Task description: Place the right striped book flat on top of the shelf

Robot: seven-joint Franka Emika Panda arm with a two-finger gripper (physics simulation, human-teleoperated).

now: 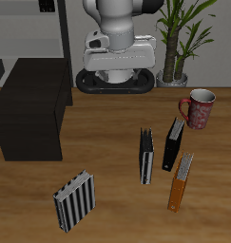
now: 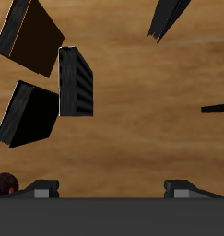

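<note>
Book: right striped book (image 1: 74, 199) sits around mid-table, apart from the shelf (image 1: 31, 109).
Gripper (image 2: 115, 189): fingers spread wide, holding nothing.
Neighbours: another striped book (image 1: 145, 157), black book (image 1: 172, 142), orange book (image 1: 181, 180), mug (image 1: 198, 107), the black and orange books close by on its right.

arm casing (image 1: 117, 17): glossy white, rounded and bulbous, with soft grey shading on its curves
joint seam: a dark grey band shows near the top of the casing, between white segments
lower housing (image 1: 115, 49): white blocky shell with small black slots and dark markings on its front face
base (image 1: 114, 82): flat black oval plate with rounded ends under a pale ring, on the far side of the table
gripper (image 2: 112, 191): two short dark grey fingers (image 2: 46, 188) with lighter grey stepped tips, standing apart
gripper body (image 2: 112, 218): broad, dark charcoal bar, matt, with no visible markings
cables and screws: cannot tell at this resolution
</note>
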